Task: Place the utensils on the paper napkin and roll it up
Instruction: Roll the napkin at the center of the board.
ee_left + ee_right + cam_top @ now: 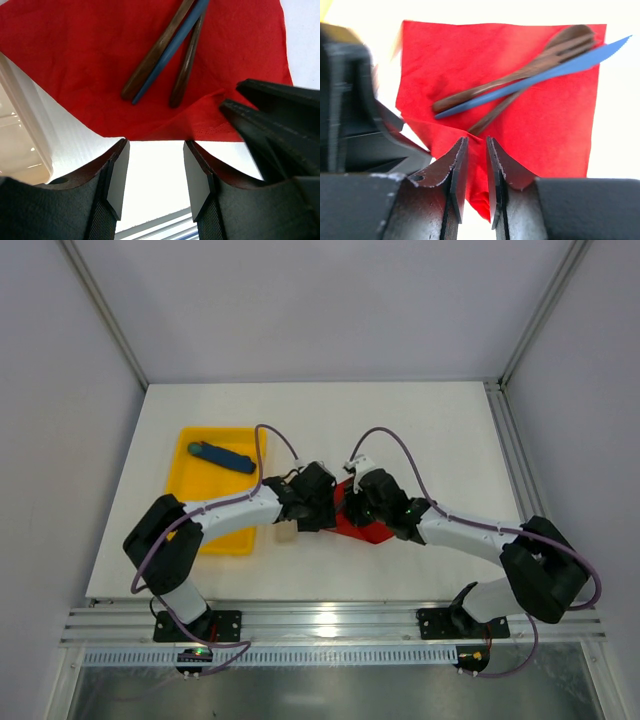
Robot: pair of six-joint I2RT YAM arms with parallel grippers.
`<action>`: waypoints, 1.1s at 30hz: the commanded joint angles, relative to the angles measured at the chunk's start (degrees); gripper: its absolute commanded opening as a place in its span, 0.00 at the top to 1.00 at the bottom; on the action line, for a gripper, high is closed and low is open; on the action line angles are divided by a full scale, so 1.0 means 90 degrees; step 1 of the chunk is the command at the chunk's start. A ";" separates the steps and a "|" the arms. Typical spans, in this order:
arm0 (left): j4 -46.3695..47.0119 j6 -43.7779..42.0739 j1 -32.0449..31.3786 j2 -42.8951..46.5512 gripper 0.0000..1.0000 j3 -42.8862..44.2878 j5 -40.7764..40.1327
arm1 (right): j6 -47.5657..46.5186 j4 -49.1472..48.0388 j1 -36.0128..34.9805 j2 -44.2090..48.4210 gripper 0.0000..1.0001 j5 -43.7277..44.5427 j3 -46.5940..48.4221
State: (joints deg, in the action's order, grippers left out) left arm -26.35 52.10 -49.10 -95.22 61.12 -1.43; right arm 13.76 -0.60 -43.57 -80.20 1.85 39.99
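Grey walls stand around a white table (420, 430). By its left edge sits a yellow tray (225, 495) with a blue stick (225, 456) in it. A small pale thing (285, 533) sits on the table just by the tray's near right corner.

Close to the middle of the table, a bit toward the near edge, lies the red paper napkin (75, 60). On it lie the brown utensils (150, 59) and a blue knife (170, 52), all touching side by side.

Both arms meet over the napkin. The left gripper (155, 150) hangs at the napkin's edge with its jaws half open, and only white table shows between them. The right gripper (476, 145) is over a folded-up edge of the napkin. Its jaws are a tiny bit apart, with red paper showing in the gap.
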 commanded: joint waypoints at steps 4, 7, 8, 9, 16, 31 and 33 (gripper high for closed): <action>0.0193 0.0012 -0.0023 -0.0025 0.49 0.0220 -0.0095 | 0.0444 0.0028 0.0300 0.0522 0.72 0.0058 0.0059; 0.0183 0.0012 -0.0013 -0.0016 0.49 0.0220 -0.0095 | 0.0541 0.0301 0.0329 0.0591 0.72 0.0195 0.0108; 0.0174 0.0012 -0.0013 -0.0006 0.49 0.0220 -0.0085 | 0.0571 0.0330 0.0359 0.0591 0.72 0.0224 0.0137; 0.0174 0.0012 -0.0023 0.0004 0.49 0.0220 -0.0085 | 0.0581 0.0388 0.0388 0.0591 0.72 0.0253 0.0147; 0.0154 0.0012 -0.0023 0.0033 0.49 0.0211 -0.0085 | 0.0669 0.0506 0.0515 0.0260 0.84 0.0040 0.0225; 0.0086 0.0032 -0.0159 0.0072 0.49 0.0308 -0.0095 | 0.0181 0.0330 0.0535 -0.0102 0.87 -0.1367 0.0215; 0.0057 0.0022 -0.0159 0.0062 0.49 0.0308 -0.0105 | 0.0141 0.0408 0.0574 -0.0131 0.87 -0.1387 0.0312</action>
State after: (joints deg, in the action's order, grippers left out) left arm -26.41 52.12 -50.24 -95.31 61.82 -1.45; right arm 16.60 4.36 -38.87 -81.17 -9.10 39.99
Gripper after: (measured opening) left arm 0.507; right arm 0.132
